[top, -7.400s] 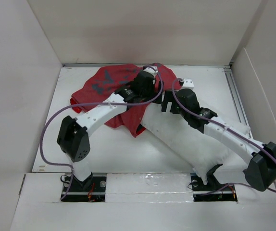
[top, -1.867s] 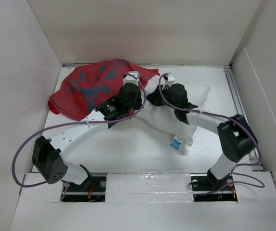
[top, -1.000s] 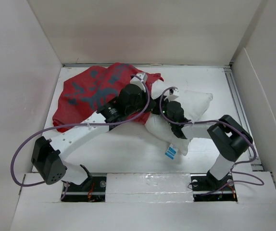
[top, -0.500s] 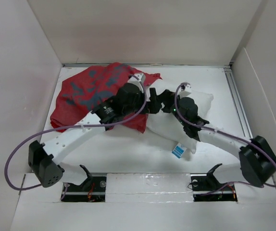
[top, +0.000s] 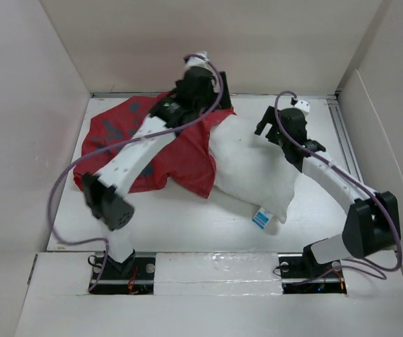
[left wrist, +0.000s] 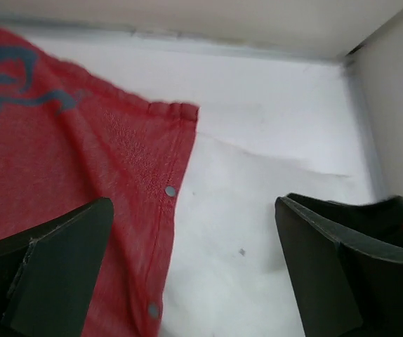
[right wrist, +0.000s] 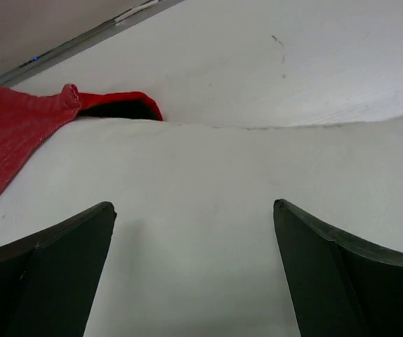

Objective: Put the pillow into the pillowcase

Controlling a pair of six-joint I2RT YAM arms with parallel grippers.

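Slippage is the risk: with both sets of jaws spread and gripping nothing, the pillowcase (top: pixel 184 158) merely drapes the pillow (top: pixel 250 168) and could slide off once pushed.

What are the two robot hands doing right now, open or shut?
Left gripper: open, holding nothing, above the pillowcase edge.
Right gripper: open, holding nothing, above the pillow.
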